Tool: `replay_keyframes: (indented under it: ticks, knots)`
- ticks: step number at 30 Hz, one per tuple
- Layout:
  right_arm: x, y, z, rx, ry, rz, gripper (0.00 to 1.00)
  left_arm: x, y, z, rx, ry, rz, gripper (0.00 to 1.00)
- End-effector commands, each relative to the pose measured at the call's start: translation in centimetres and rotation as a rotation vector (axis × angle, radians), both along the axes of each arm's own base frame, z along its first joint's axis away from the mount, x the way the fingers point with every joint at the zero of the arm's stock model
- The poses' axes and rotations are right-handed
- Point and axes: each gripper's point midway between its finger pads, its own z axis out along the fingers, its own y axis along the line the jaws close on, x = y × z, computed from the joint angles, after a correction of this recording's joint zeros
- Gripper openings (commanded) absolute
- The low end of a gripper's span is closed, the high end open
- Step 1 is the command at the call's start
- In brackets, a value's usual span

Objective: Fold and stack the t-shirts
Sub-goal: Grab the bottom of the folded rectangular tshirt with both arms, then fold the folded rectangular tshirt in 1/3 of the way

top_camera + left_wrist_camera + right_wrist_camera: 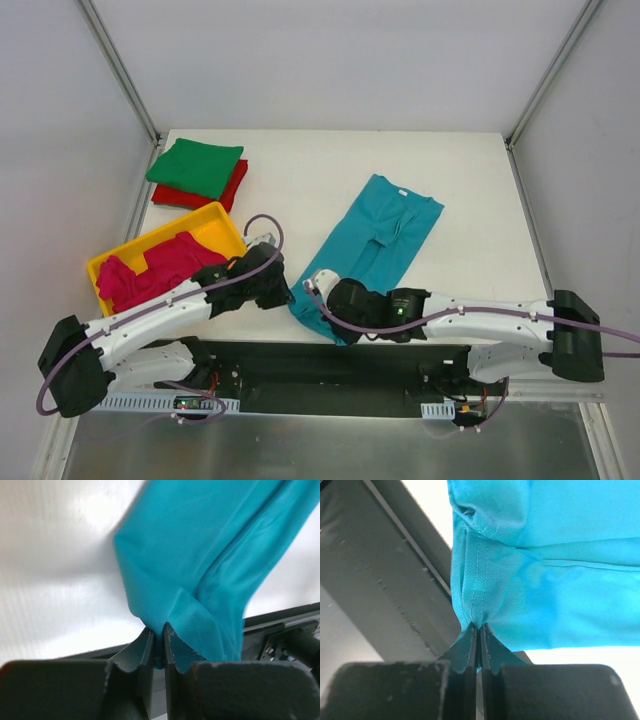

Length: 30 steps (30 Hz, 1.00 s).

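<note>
Teal-blue cotton t-shirt (385, 235), narrowed lengthwise, lies on the white table (300, 180) in the top view. Its long axis runs diagonally from the hem at the near edge up and to the right toward the collar. Both claws sit at that near end, close together: the left gripper (288, 297) at the hem's left corner, the right gripper (320, 303) just beside it on the right. A folded green t-shirt (196, 166) rests on a folded red t-shirt (190, 196) at the far left, well apart. Magenta-pink t-shirts (150, 268) lie in the yellow plastic tray (215, 215). In the left wrist view, the left gripper (159, 630) is pinched tight on a bunched hem corner, and the shirt (200, 555) stretches away ahead. In the right wrist view, the right gripper (479, 627) is likewise clamped on stitched hem, and the shirt (545, 580) extends ahead and rightward. Judgement: the fold needs both corners carried along the long axis toward the collar, away and rightward.
</note>
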Motion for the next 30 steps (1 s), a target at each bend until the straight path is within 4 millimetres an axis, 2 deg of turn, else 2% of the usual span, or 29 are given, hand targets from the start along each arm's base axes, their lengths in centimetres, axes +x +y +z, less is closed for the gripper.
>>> replay_keyframes:
  ticks: [1, 7, 9, 10, 15, 21, 25, 30]
  knots:
    - [3.7, -3.2, 1.7, -0.032, -0.057, -0.158, 0.01, 3.7, -2.5, 3.4, 0.026, -0.096, -0.037, 0.08]
    - [8.5, -6.8, 2.7, -0.024, -0.086, -0.324, 0.01, 8.3, -6.0, 5.3, 0.060, -0.125, -0.053, 0.06]
    - [10.2, -8.1, 2.8, -0.034, -0.104, -0.372, 0.01, 9.7, -6.7, 5.0, 0.075, -0.120, -0.055, 0.06]
    - [10.9, -8.5, 2.8, -0.033, -0.100, -0.395, 0.01, 10.7, -7.2, 5.6, 0.069, -0.130, -0.053, 0.06]
    - [13.6, -10.5, 2.9, -0.061, -0.120, -0.453, 0.01, 14.3, -9.2, 5.9, 0.078, -0.141, -0.082, 0.05]
    - [16.8, -12.3, 1.8, -0.057, -0.125, -0.557, 0.01, 17.3, -10.6, 4.9, 0.108, -0.144, -0.098, 0.05]
    - [18.7, -12.6, 1.7, -0.022, -0.138, -0.601, 0.01, 18.8, -11.6, 3.8, 0.112, -0.129, -0.127, 0.06]
    - [20.4, -12.9, 0.8, -0.008, -0.116, -0.631, 0.01, 20.5, -11.3, 2.6, 0.149, -0.127, -0.098, 0.07]
